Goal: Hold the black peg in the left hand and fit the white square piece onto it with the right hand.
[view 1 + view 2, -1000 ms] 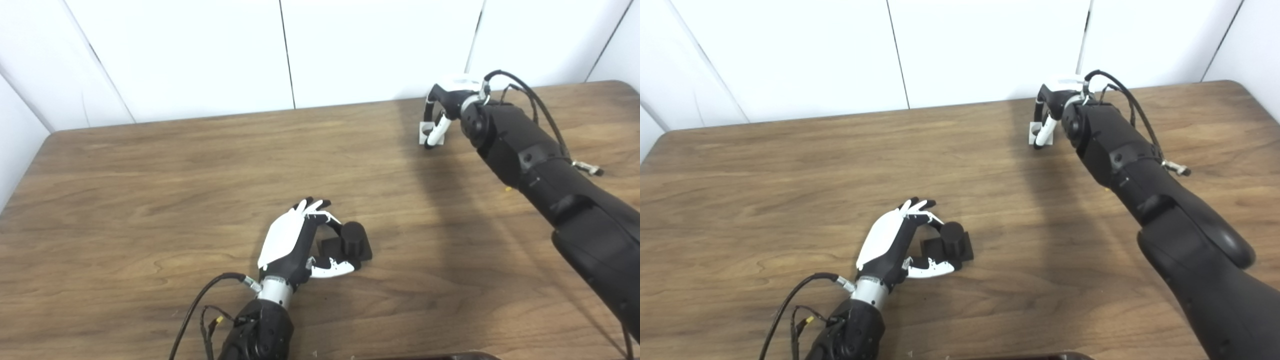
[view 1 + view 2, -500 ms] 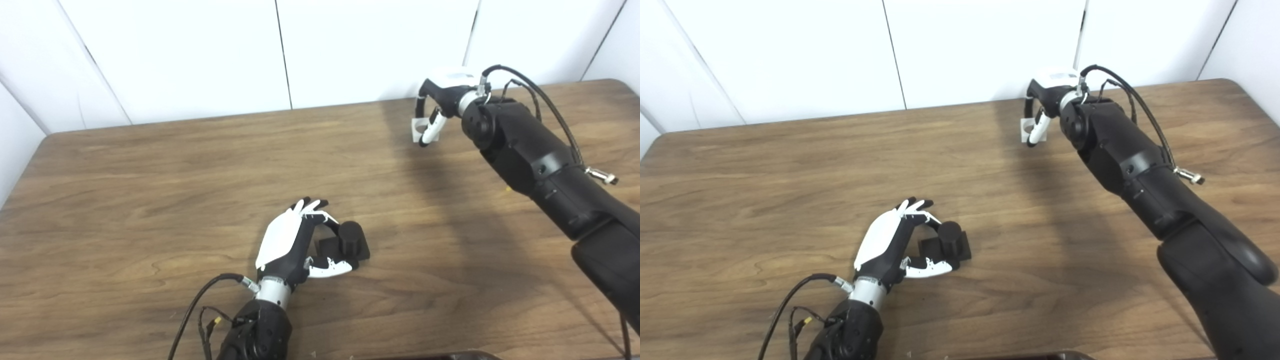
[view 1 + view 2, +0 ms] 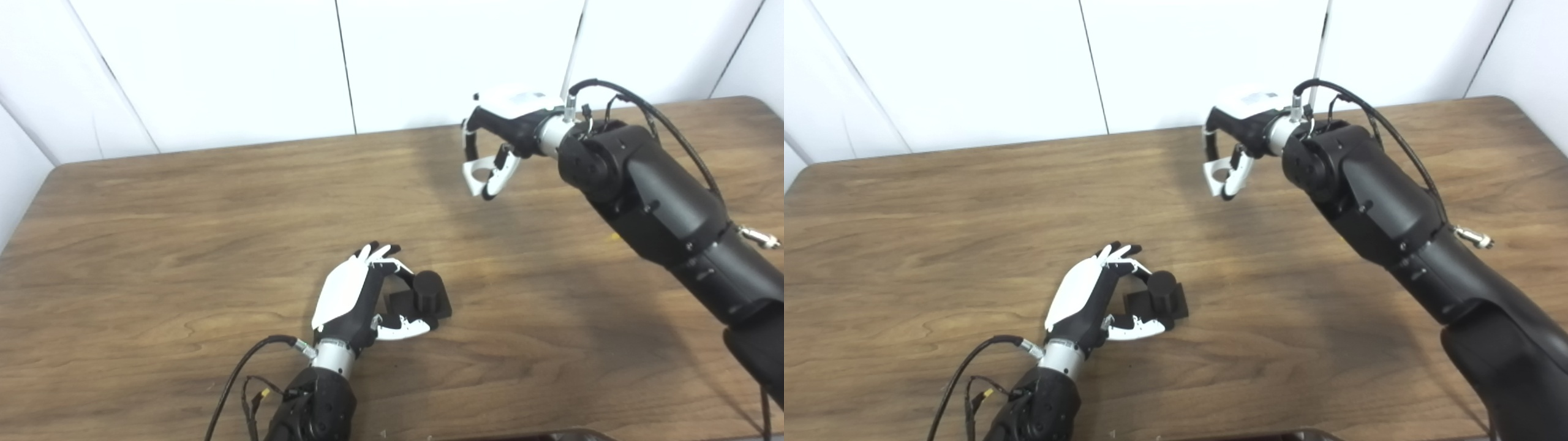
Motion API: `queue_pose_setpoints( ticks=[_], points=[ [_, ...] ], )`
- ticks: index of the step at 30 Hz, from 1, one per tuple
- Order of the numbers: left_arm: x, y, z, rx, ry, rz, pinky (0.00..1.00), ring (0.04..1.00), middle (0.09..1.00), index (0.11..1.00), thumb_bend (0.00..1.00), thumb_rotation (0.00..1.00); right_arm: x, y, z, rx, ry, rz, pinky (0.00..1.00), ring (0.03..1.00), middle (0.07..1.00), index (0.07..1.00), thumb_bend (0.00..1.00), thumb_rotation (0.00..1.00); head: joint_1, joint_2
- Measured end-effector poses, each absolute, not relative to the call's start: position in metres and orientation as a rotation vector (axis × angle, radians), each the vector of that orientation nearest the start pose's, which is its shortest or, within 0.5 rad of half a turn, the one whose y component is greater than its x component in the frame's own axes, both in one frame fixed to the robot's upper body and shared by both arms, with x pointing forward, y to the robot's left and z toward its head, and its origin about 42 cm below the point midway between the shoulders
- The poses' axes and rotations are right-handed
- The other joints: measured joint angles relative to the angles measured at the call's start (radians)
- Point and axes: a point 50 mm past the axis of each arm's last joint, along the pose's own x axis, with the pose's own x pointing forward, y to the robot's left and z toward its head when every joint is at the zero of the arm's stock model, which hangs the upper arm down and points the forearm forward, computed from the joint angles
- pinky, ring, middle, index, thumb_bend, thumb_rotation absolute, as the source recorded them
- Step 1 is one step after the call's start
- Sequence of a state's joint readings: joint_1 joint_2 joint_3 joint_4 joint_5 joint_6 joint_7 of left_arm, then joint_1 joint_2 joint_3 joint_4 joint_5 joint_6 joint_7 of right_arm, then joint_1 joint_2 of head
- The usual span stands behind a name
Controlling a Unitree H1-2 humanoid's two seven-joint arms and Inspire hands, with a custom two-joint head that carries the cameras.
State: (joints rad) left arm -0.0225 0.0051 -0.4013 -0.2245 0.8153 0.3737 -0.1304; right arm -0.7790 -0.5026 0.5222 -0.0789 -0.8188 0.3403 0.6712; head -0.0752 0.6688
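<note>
Left robot hand (image 3: 361, 294): you have it curled round the black peg (image 3: 427, 289), fingers behind and thumb in front, closed on it though not tightly. The back of the hand hides part of the grasp, so how firm it is I cannot tell for sure.
Black peg: it stands upright on its square black base, on the bench (image 3: 153, 245), near the front and a little left of centre.
Right robot hand (image 3: 1231, 156): it hangs above the far side of the bench, fingers bent round the white square piece (image 3: 1217, 171) and pinching it between fingertips and thumb.
White square piece: clear of the bench, in the air, its round hole showing toward the camera; well apart from the peg.
Done so far: both pickups look settled: peg held, piece lifted.
Left to do: you must bring the piece across and down toward the peg, turn its hole to face downward over the peg's top, then press it on. No fitting has begun.
</note>
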Motion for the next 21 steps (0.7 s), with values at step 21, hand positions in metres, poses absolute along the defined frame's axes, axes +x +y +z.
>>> queue_pose_setpoints(
  ticks=[21],
  points=[
    [0.269,0.113,0.140,0.800,0.015,-0.262,1.00,1.000,0.919,0.488,0.51,0.08,0.352,-0.149,0.353,-1.478,-0.288,0.664,1.00,1.000,0.881,0.486,0.53,0.14,0.005,0.017]
  ],
)
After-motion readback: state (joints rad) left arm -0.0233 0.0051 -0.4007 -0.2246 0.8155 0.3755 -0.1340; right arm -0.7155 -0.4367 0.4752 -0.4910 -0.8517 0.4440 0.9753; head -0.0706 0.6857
